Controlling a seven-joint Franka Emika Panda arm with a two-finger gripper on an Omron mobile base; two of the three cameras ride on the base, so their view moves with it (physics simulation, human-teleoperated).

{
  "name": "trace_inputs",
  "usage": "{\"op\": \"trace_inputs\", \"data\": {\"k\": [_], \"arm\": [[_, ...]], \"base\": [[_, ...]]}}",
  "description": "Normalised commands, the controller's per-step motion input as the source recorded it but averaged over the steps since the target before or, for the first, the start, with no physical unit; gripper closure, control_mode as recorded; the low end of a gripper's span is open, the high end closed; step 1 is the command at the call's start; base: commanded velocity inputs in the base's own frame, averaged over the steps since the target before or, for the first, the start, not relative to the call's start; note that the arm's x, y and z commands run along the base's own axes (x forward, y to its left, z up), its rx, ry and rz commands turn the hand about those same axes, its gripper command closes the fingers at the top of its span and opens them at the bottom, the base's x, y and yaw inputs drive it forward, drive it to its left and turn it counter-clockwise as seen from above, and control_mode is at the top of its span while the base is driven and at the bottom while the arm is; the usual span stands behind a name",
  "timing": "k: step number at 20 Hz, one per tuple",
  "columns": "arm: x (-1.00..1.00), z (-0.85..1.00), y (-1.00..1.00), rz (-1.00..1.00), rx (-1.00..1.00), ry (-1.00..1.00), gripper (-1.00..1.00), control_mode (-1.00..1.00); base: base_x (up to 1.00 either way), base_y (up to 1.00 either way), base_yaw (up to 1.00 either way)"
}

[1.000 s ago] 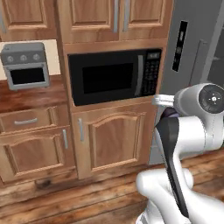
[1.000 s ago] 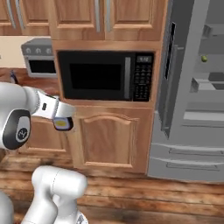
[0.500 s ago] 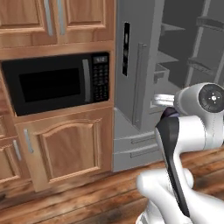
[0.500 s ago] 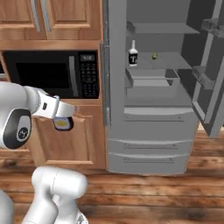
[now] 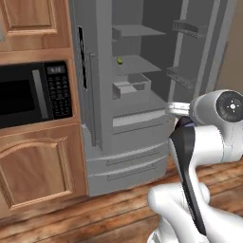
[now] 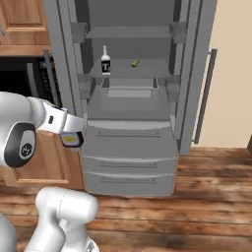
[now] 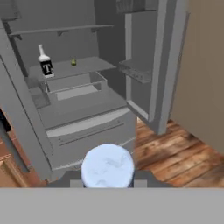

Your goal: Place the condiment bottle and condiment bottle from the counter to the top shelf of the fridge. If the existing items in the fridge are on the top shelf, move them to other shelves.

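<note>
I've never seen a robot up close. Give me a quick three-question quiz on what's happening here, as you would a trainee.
1. What does the end effector hold?
A. a dark condiment bottle with a yellowish label
B. a frying pan
C. nothing
2. True or false: the doors of the fridge are shut.
3. Fill the gap: the T-labelled bottle and the small green fruit share the shelf just ___ the top shelf.

Key: 1 A; 2 false; 3 below.
</note>
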Motion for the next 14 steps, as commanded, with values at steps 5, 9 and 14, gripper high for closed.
{"op": "trace_inputs", "data": {"k": [5,9,14], "arm": [[0.0,0.0,0.0,0.0,0.0,0.0,1.0,1.0],[0.0,0.0,0.0,0.0,0.0,0.0,1.0,1.0],[0.0,0.0,0.0,0.0,0.0,0.0,1.0,1.0]], "base": [[0.53,-0.76,0.22],[0.68,-0.25,0.23],[0.65,0.0,0.28]]}}
